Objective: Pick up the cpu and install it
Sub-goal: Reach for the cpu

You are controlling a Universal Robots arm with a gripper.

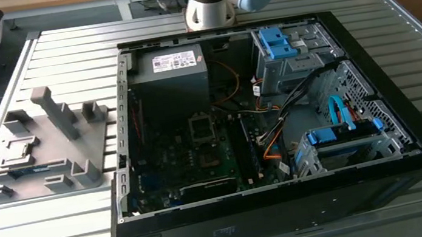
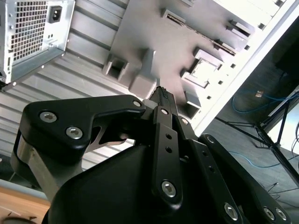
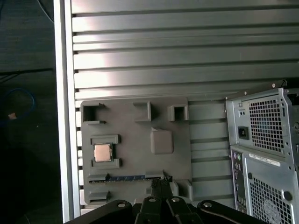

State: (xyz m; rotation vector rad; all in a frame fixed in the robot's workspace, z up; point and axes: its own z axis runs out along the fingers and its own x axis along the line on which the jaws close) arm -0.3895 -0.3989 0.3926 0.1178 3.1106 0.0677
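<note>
On the grey tray (image 3: 133, 156), the cpu (image 3: 103, 152)

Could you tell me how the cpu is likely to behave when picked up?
The cpu looks like a thin, flat, metal-topped square, so it is probably stiff and light. Its shiny top may be slippery. It sits in a close recess of the grey holder, so its edges may be hard to grip.
</note>
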